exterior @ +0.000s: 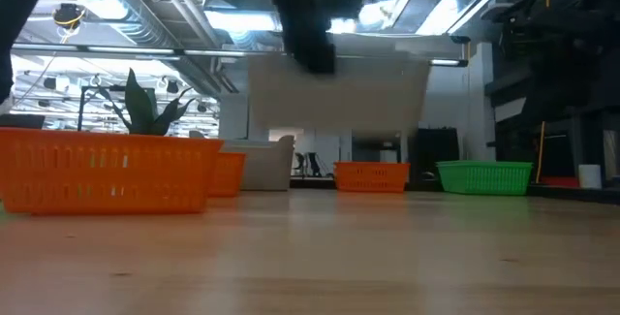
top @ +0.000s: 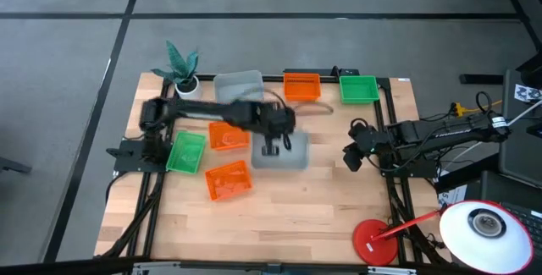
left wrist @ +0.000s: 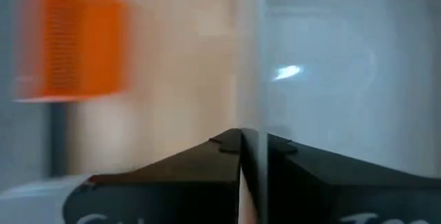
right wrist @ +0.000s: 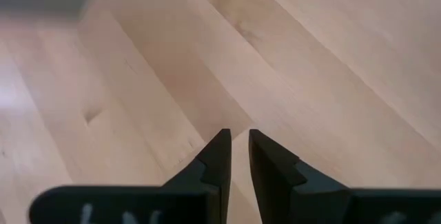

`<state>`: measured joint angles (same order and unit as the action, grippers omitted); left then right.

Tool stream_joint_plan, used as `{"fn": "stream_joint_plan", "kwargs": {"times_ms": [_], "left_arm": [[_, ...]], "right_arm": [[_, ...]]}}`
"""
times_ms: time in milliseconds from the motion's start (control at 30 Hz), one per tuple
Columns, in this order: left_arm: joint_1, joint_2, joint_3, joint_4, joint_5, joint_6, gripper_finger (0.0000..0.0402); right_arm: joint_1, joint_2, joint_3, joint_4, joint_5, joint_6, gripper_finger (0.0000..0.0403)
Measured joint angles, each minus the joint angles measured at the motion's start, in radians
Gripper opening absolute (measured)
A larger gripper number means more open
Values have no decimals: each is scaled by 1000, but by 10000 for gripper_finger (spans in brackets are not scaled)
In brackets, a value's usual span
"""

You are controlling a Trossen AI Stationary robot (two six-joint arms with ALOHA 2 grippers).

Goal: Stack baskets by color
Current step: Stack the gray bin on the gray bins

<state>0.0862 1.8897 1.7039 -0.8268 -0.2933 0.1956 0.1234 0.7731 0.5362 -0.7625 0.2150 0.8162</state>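
My left gripper (top: 271, 148) is shut on a pale grey basket (exterior: 339, 102), which hangs above the table's middle. On the table rest two orange baskets (top: 227, 136) (top: 229, 180) and a green basket (top: 186, 152) at the left. Another grey basket (top: 239, 85), an orange basket (top: 301, 86) and a green basket (top: 358, 89) stand along the far edge. My right gripper (top: 349, 155) waits at the table's right side. Its fingers (right wrist: 238, 141) stand a narrow gap apart with nothing between them. My left gripper pinches one side wall of the grey basket at its rim (left wrist: 251, 100), with one finger inside the tub and one (left wrist: 207, 162) outside. The fingers slant down from above. The basket hangs lifted clear of the table, its open side up.
A small white pot with a teal plant (top: 185, 76) stands at the far left corner. A red disc (top: 373, 241) sits on the table near the near right corner, and a white lamp head (top: 483, 224) is off that corner. Bare wood (top: 288, 224) lies along the near half of the table.
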Motion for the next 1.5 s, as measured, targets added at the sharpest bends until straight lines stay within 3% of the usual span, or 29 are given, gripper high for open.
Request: {"fn": "stream_joint_plan", "kwargs": {"times_ms": [167,300,400,533,700,1033,1500], "left_arm": [[125,-107,189,-256,-172,59,0],[295,-172,248,-330,-158,155,0],[455,-183,248,-345,-83,265,0],[644,-137,248,-339,93,346,0],[782,-32,246,-343,262,359,0],[783,120,246,-370,322,539,0],[792,157,246,-282,407,569,0]], "right_arm": [[0,11,0,57,1,-6,53],[0,19,0,85,2,-12,53],[0,24,0,92,3,-37,53],[0,26,0,103,4,-48,53],[0,26,0,116,27,-65,53],[0,26,0,113,29,-66,53],[0,26,0,113,29,-66,53]]}}
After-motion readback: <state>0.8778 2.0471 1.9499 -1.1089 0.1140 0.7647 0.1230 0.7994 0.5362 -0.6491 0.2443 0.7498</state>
